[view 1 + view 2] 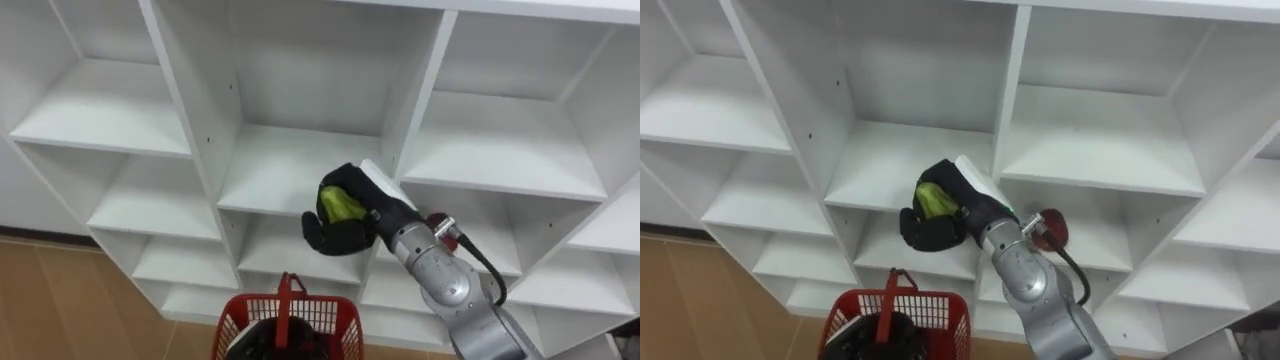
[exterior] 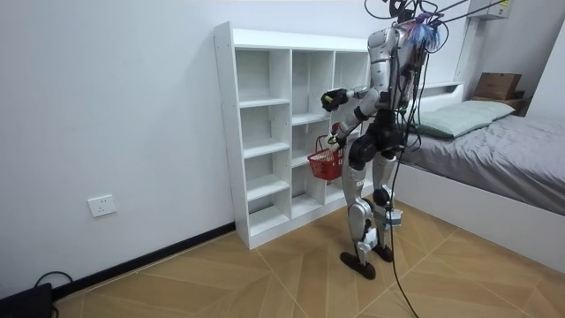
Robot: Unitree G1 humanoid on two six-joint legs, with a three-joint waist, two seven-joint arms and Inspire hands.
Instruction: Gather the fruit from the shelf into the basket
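Note:
My right hand (image 1: 338,236) is shut on a yellow-green fruit (image 1: 343,205), held just in front of the middle shelf (image 1: 280,175) of the white closet (image 2: 265,132). The same hand (image 1: 928,232) and fruit (image 1: 933,200) hang a little above a red wire basket (image 1: 290,325). The basket (image 2: 325,164) hangs from my left hand (image 2: 335,139) by its upright handle (image 1: 290,290), in front of the lower shelves. The dark thing seen at the basket (image 1: 890,325) is my own left hand. I stand upright, facing the closet.
The closet's compartments around my hand look bare but for a red fruit behind my right wrist, with a vertical divider (image 1: 415,95) just right of the fruit. A bed (image 2: 494,155) with a pillow stands behind me, and a cardboard box (image 2: 499,85) sits beyond it. The floor is wood parquet.

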